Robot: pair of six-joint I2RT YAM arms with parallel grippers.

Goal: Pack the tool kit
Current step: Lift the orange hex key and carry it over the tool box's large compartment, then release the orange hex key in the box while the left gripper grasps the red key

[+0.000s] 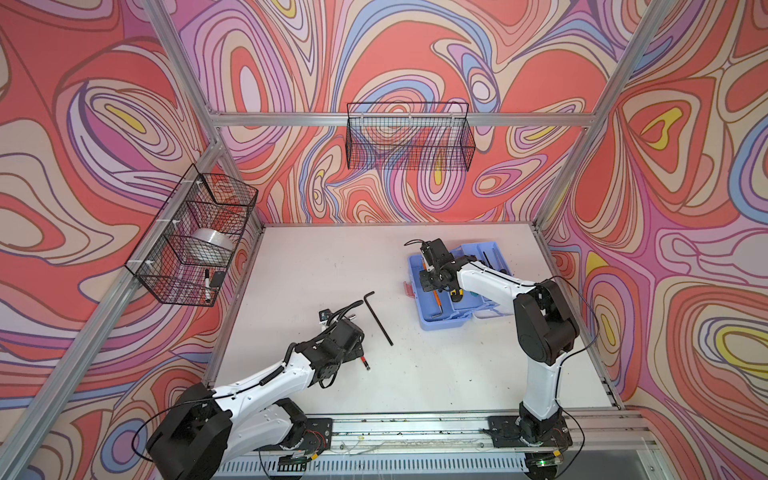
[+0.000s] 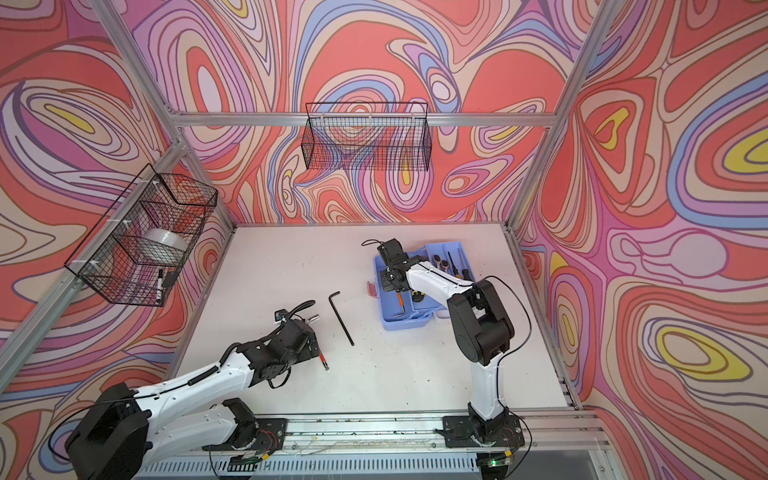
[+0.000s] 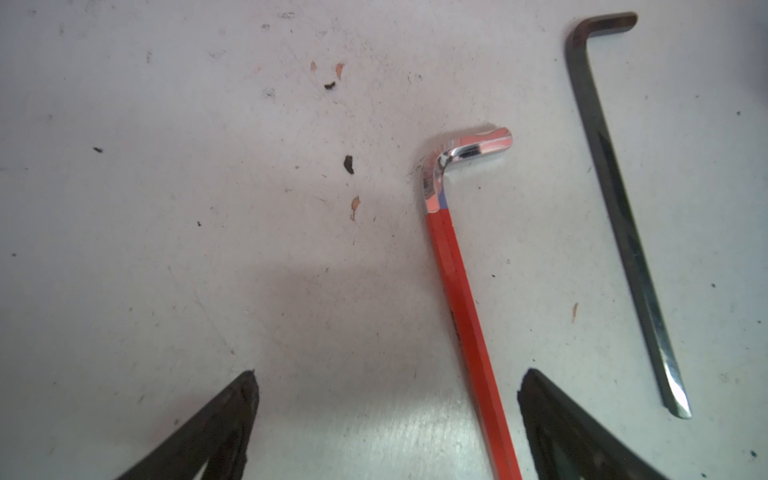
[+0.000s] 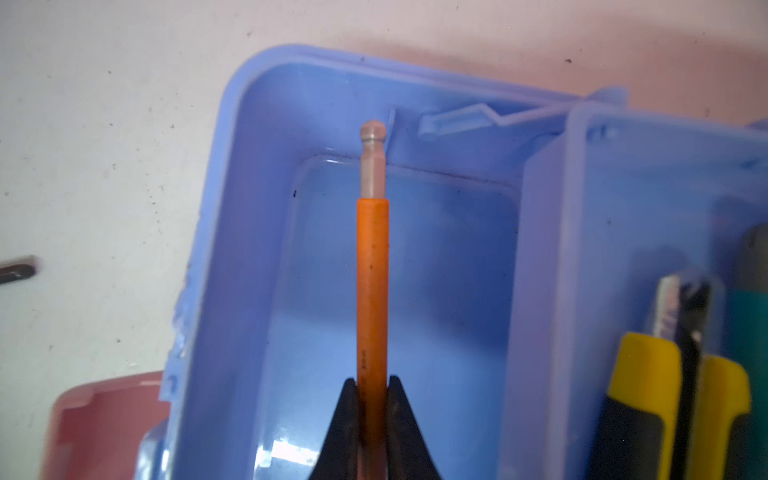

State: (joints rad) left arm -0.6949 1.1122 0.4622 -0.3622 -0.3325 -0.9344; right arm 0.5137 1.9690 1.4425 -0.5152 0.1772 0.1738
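Left wall: wire basket [image 1: 174,286] holding a roll of clear tape [image 1: 212,249] and a marker [image 1: 206,284].

Front left of the table [image 1: 311,270]: the left pincer [image 3: 388,374] hangs low, fingers spread wide, gripping nothing. A red hex key [image 3: 457,291] lies flat on the table, its shaft running between the fingers and closer to one of them. Just beside it to the right lies a longer black hex key [image 1: 378,318], apart from the red one.

Back wall: a second wire basket [image 1: 409,141].

Right half of the table: the tool kit [image 1: 440,322] sits open, pink latch [image 1: 409,289] on its left side. The right pincer [image 4: 372,380] is clamped narrow on an orange hex key [image 4: 372,270], ball end pointing away, over the kit's open left compartment. Whether the key touches the floor of the box, I cannot tell. The neighbouring compartment holds a tool with yellow and black grips [image 4: 648,395].
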